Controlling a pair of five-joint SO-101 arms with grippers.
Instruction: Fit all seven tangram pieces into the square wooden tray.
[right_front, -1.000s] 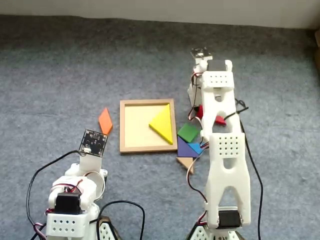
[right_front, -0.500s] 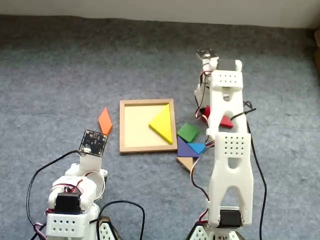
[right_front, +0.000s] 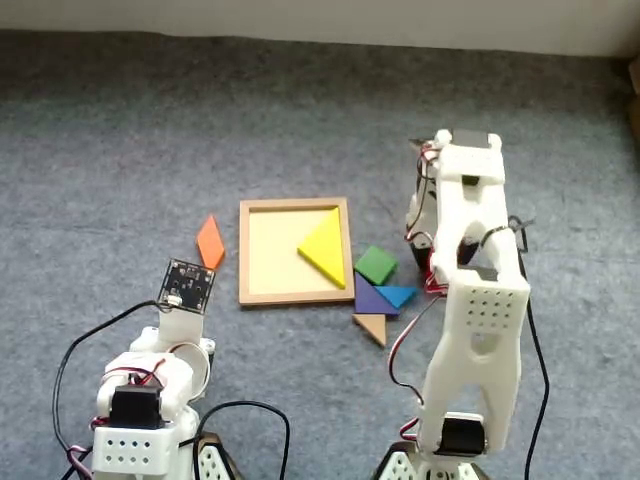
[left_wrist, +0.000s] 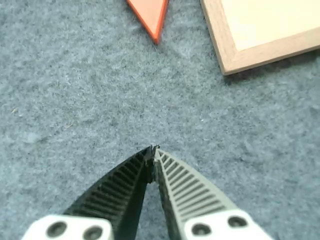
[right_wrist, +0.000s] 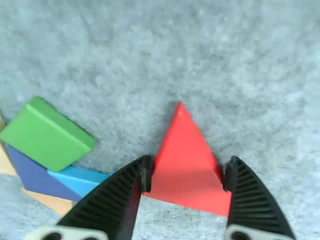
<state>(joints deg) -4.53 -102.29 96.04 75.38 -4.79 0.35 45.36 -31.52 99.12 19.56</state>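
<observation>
The square wooden tray (right_front: 246, 252) lies mid-table with a yellow triangle (right_front: 325, 250) in its right half. An orange parallelogram (right_front: 210, 241) rests left of the tray. Just right of it cluster a green square (right_front: 376, 265), a purple triangle (right_front: 370, 298), a blue triangle (right_front: 398, 295) and a tan triangle (right_front: 373, 326). My right gripper (right_wrist: 189, 162) has its fingers against both sides of a red triangle (right_wrist: 184, 142) on the carpet, beside the green square (right_wrist: 47, 135). My left gripper (left_wrist: 152, 150) is shut and holds nothing, low over bare carpet near the tray's corner (left_wrist: 240, 50).
The right arm (right_front: 468, 260) stretches over the carpet right of the loose pieces and hides the red triangle from above. The left arm (right_front: 150, 400) sits folded at the near left. Grey carpet runs to a pale wall at the back.
The right arm has swung to the right, away from the tray, and the red triangle has gone with it. The left arm has not moved.
</observation>
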